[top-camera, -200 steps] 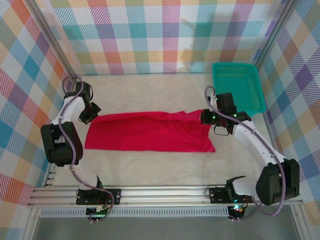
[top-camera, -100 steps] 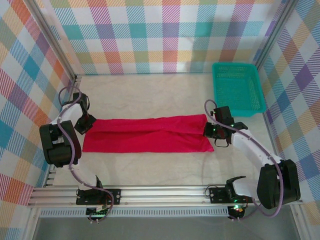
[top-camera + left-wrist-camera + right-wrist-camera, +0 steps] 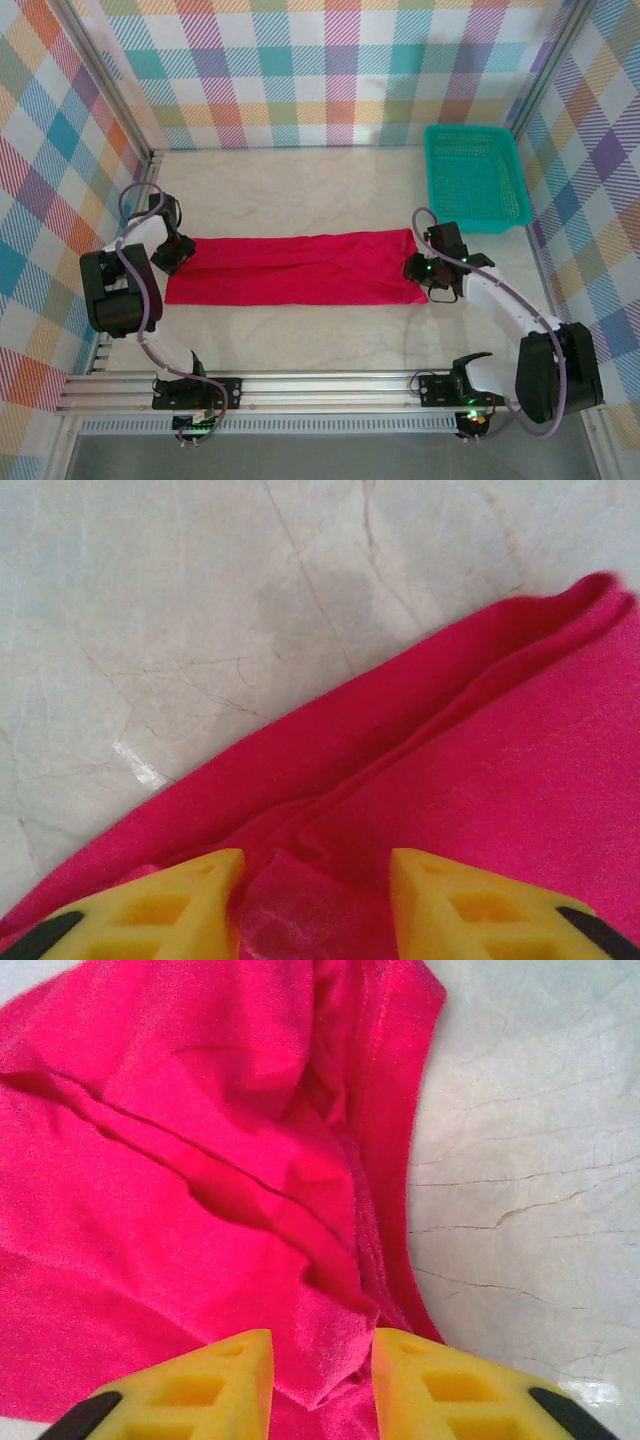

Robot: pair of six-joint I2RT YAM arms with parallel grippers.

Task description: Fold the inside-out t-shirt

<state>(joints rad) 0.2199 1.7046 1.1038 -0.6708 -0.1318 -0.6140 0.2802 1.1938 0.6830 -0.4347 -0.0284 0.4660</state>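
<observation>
The red t-shirt has settled into a flat, long folded band. The left gripper and right gripper sit at its ends, fingers parted, cloth released.

Wrist views crop the t-shirt and the fingers of the left gripper and right gripper.

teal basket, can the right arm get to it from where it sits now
Probably yes: the teal basket stands close beyond the right hand, on that arm's own side, and nothing lies between them.
</observation>
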